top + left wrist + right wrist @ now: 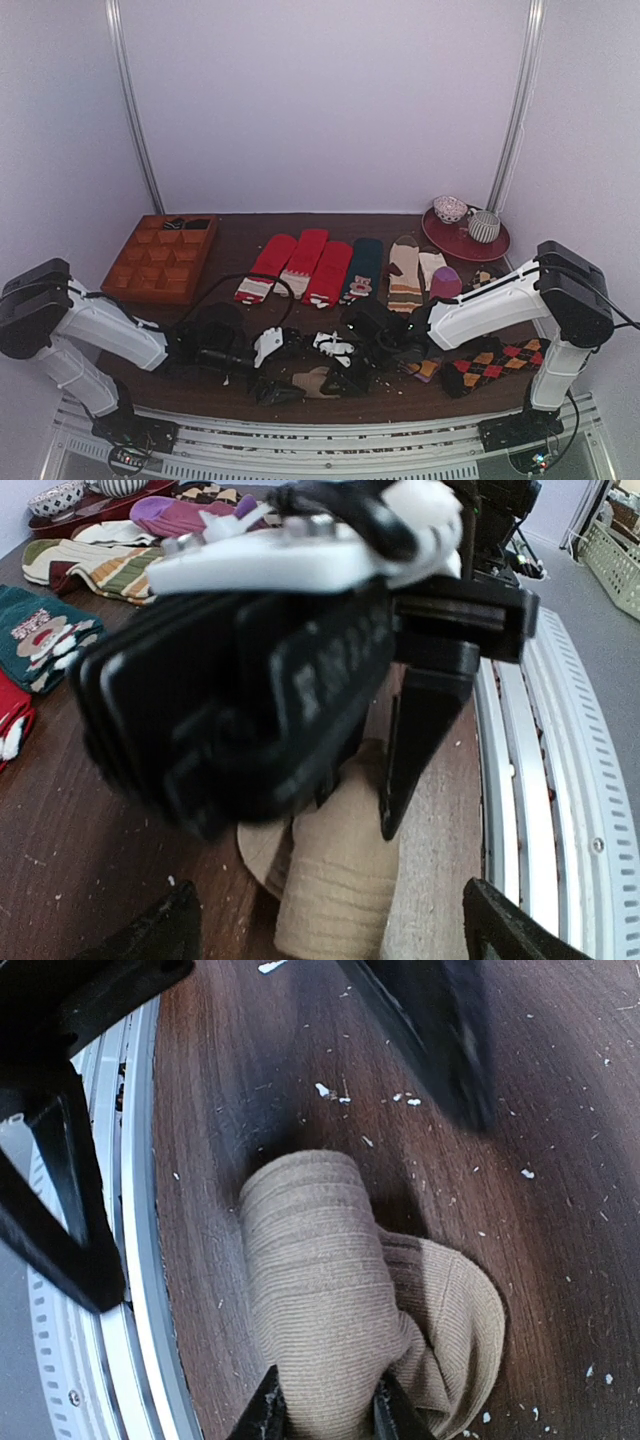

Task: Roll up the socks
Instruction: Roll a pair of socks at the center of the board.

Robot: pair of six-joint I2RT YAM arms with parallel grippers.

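Observation:
The tan socks [312,381] lie as a partly rolled bundle near the table's front edge, between the two grippers. In the right wrist view the ribbed roll [320,1290] has a loose flap [460,1310] spread to its right. My right gripper [328,1415] is shut on the near end of the roll, and it also shows from above [345,378]. In the left wrist view the roll [335,880] lies between my left gripper's [330,930] wide-open fingertips [160,930], which do not touch it. The right gripper's black body fills that view above the roll.
Red socks [300,262], a green sock [362,265], beige striped socks [405,272] and a purple sock [445,282] lie in a row behind. Argyle socks [495,362] lie at the right. A wooden divided tray [160,258] is at back left, a red plate [495,247] with bowls at back right. A metal rail [330,430] edges the front.

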